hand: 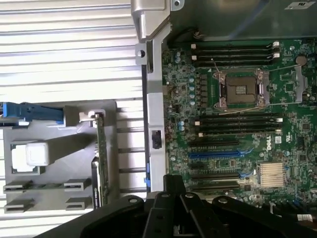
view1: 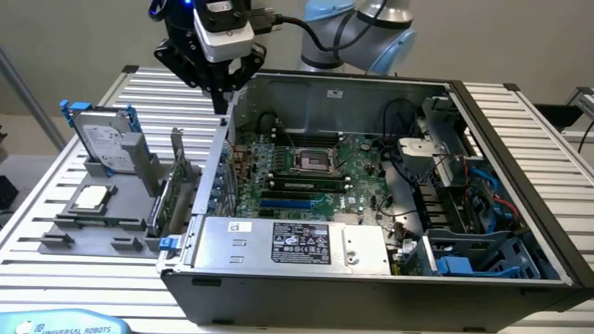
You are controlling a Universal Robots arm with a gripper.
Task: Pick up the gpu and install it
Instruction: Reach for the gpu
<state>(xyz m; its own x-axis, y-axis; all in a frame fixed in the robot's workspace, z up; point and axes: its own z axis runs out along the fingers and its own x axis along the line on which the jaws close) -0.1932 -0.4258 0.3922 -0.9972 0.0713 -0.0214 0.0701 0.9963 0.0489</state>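
**Hovering over the case wall, gpu in its holder**

Your gripper (view1: 221, 101) hangs above the open case (view1: 371, 306), over the side wall that faces the grey holder (view1: 83, 240). Its fingers look pressed together into a single point, with nothing between them. In the wrist view the gripper (hand: 173, 191) sits dark over that same wall, with the motherboard (hand: 223, 124) on one side and the ribbed worktop (hand: 64, 49) on the other.

You will find the gpu (view1: 172, 198) standing on edge in a slot of the holder, just beside the case wall on the exterior view's left. Its silver bracket points up and its green board faces outward. From the wrist, the gpu (hand: 100, 158) reads as a thin strip seen edge-on. It is well apart from the gripper and untouched.

Also in the holder are the hard drive (view1: 102, 139), upright in its blue frame, and the CPU (view1: 93, 198), lying flat.
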